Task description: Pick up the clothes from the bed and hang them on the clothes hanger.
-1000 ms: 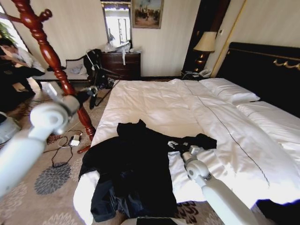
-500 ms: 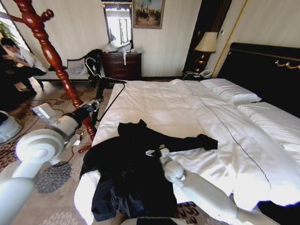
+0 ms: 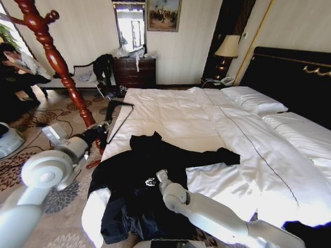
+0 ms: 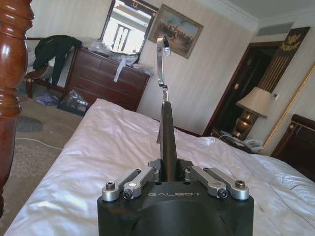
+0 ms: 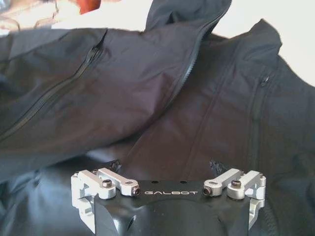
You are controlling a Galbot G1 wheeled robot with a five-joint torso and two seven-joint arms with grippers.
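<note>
A: Where is the right gripper [image 3: 153,180] seen, and in what state?

B: It is seen low over the middle of the clothes [image 3: 150,170], at the near end of the bed [image 3: 248,150]. In the right wrist view its linkage arms are spread wide and nothing is seen between them. Black cloth with zipped seams [image 5: 197,98] lies directly beneath and ahead of it. Whether the fingertips are touching the cloth cannot be told, since they are hidden below the gripper body.

A: And the left gripper [image 3: 101,132]?

B: It is held off the bed's left side, above the carpet. A thin black hanger [image 3: 120,118] is clamped in it. In the left wrist view the fingers are drawn in against a narrow black bar [image 4: 167,142] topped by a metal hook [image 4: 161,61].

A: How are the clothes laid out?

B: They are spread flat on the white duvet [image 3: 176,113], with one sleeve stretched toward the right and the lower part draped over the foot of the bed. They lie well apart from the left gripper.

A: Where is the clothes hanger [image 3: 57,62] placed?

B: It stands on the floor to the left of the bed, just behind the left gripper, its red-brown post [image 4: 12,98] being seen close beside that gripper in the left wrist view.
</note>
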